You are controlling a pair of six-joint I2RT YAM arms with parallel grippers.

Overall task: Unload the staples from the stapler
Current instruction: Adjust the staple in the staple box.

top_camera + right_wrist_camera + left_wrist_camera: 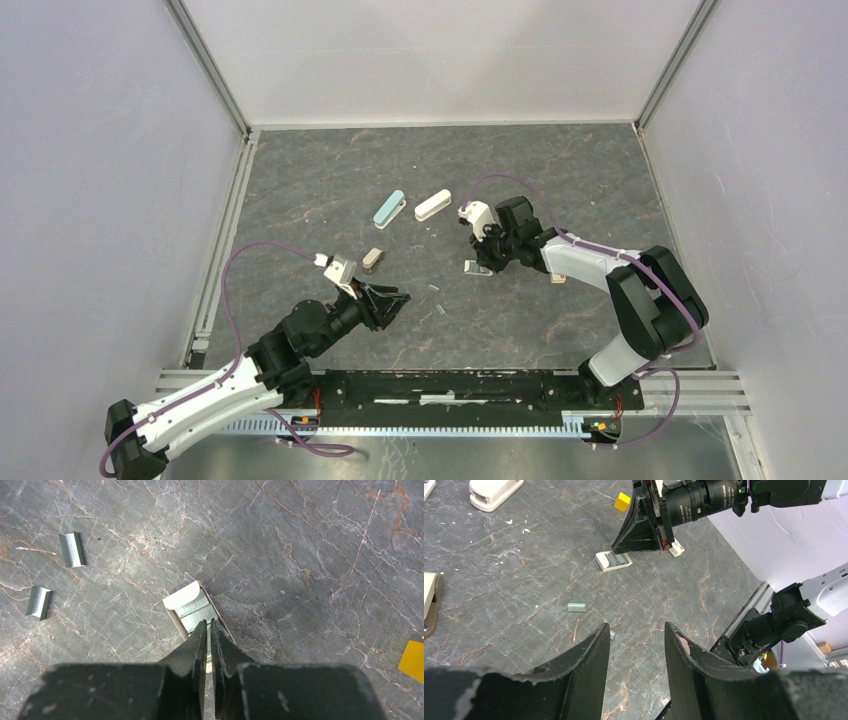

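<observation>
Looks mostly done, imo: the staples (72, 549) lie loose on the table (560, 180) as two short silvery strips btw the arms, apart from the teal stapler (389, 208), white stapler (432, 205) and beige stapler (372, 260), tho no view shows if more sit inside. L gripper (636, 626) hovers near the strips, fingers partway apart w/ nothing btw them; R gripper (207, 625) is pinched to a slit, tips at the small box (182, 596). Top view gives the layout but the strips are specks there; R wrist shows both sharp, plus silvery contents in the box.
</observation>
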